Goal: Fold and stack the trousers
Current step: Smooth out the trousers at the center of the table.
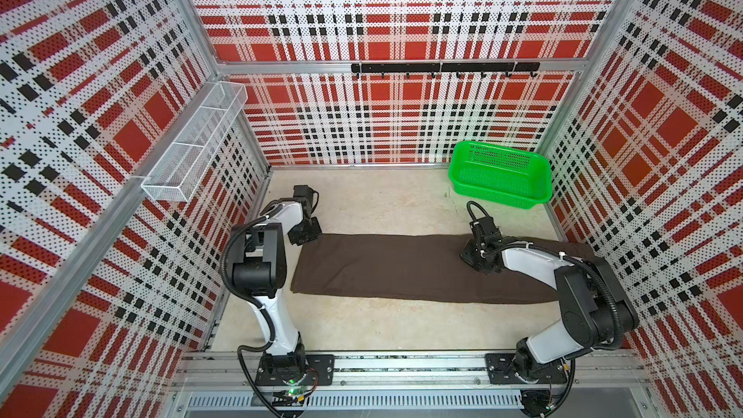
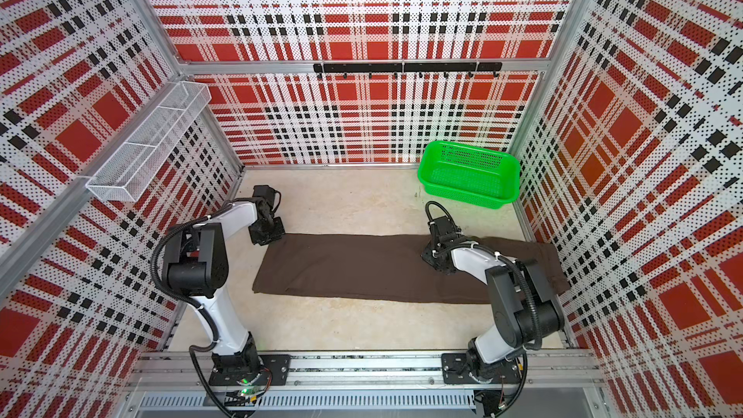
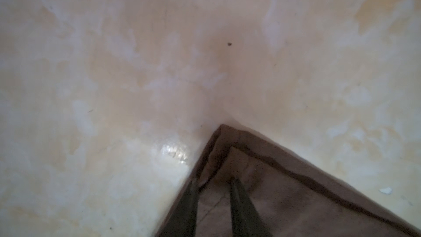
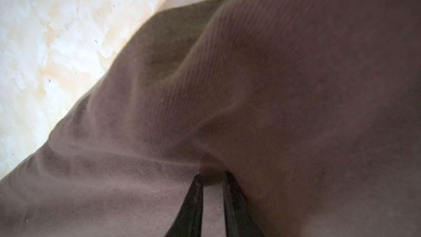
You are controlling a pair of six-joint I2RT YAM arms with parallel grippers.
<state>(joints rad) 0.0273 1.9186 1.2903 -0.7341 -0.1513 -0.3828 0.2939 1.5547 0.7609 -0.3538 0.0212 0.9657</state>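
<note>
While the dark brown soft fabric trousers lie flat across the pale beige floor, the left end effector is closing on one corner and the right end effector pinches a raised fold.

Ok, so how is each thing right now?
trousers: folded into one long strip on the floor.
green basket: upright, empty.
wire shelf: empty.
hook rail: nothing hanging.
left end effector: fingers narrow at the trousers' corner, grip unclear.
right end effector: shut on a raised fold of trousers.
</note>
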